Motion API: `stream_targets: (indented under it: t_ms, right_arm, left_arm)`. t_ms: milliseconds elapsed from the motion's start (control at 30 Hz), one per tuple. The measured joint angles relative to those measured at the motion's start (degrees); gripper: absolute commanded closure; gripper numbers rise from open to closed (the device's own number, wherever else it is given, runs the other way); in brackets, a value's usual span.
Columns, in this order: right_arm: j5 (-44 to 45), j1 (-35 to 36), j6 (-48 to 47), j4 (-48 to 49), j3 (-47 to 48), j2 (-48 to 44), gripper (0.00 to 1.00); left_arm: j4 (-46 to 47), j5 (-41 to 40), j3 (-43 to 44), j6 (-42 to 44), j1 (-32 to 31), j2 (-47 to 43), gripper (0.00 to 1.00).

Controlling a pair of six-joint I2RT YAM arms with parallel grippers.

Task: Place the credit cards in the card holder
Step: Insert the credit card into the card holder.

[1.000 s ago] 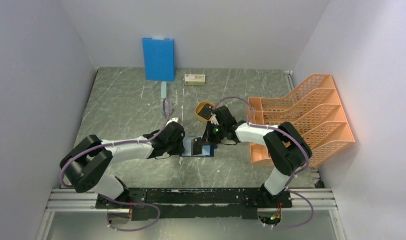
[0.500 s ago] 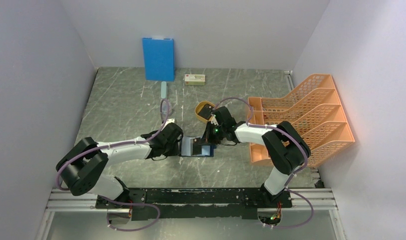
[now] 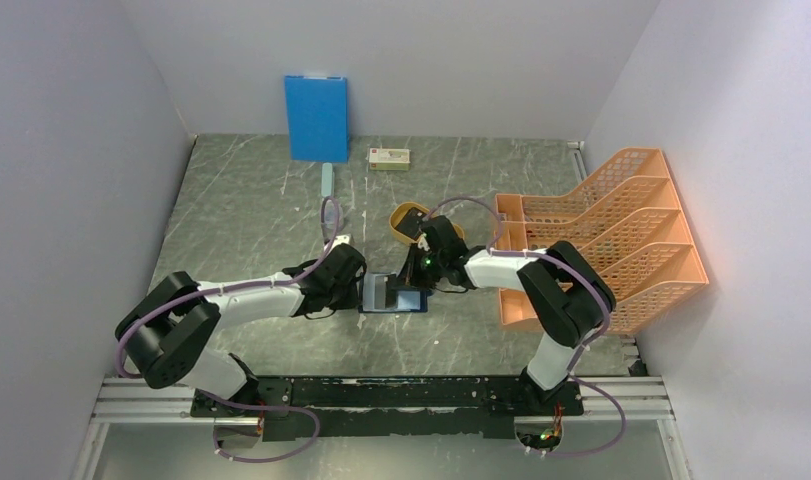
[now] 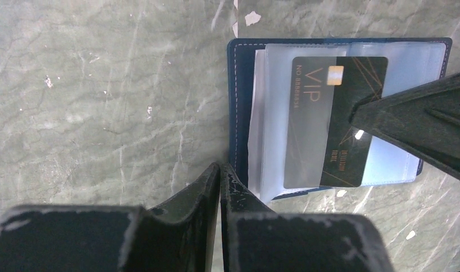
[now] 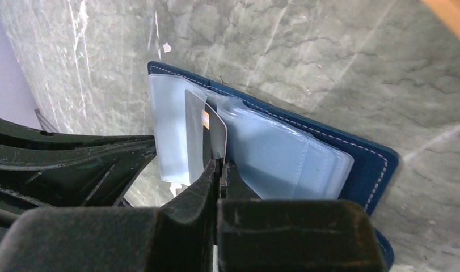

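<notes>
Your right pincer (image 5: pixel 219 165) clamps the black credit card (image 4: pixel 324 136), partly under a clear sleeve of the open card holder (image 4: pixel 237 102) on the counter (image 4: pixel 102 102). Your left pincer (image 4: pixel 219 173) is closed, tips at the holder's edge.

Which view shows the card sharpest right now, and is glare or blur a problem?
Left wrist view: sharpest, VIP card lettering readable through the plastic sleeves, one small glint; left gripper blurred up close. Right wrist view: card edge-on, soft sheen on the sleeves. Top external view: evenly lit, card holder too small for detail.
</notes>
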Motion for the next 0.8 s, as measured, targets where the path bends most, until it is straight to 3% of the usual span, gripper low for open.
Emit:
stream_targets:
  t_ms: [433, 800]
  right_arm:
    - [0.33, 1.88, 2.05, 3.15, 0.33, 1.79, 1.0]
    - [-0.24, 2.43, 3.39, 3.32, 0.42, 1.88, 0.66]
  left_arm:
    - [1.18, 0.02, 0.0, 0.35, 0.17, 0.46, 0.88]
    - [2.51, 0.11, -0.09, 0.39, 0.17, 0.72, 0.88]
